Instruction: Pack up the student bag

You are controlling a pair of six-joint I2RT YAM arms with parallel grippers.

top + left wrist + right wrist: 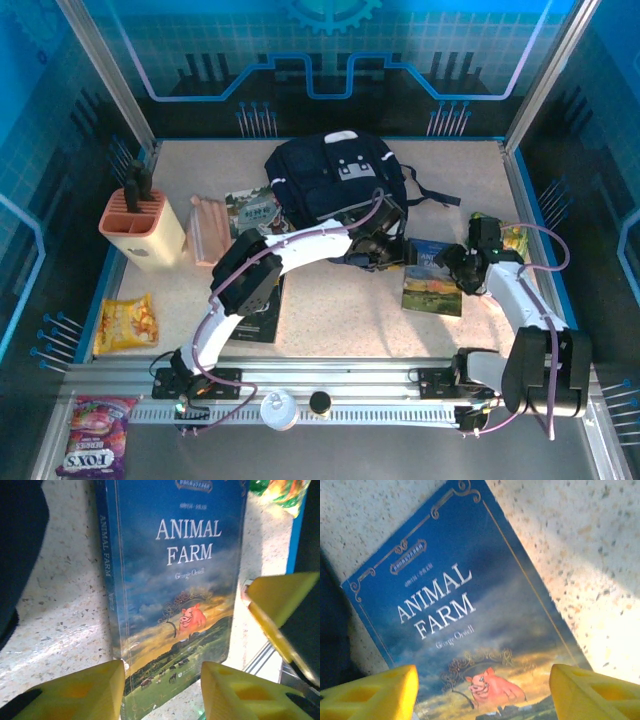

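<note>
- the left arm [290, 250] rises from its base, folds at the elbow and stretches right.
- left gripper [162, 692] points down, its yellow fingers [75, 692] parted.
- the right arm [520, 300] reaches forward and left.
- right gripper [480, 692] tilts down, jaws wide apart, near the left one.

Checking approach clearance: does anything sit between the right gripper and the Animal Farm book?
Nothing visible. In the right wrist view the book lies bare on the table straight ahead of the open right gripper.
</note>
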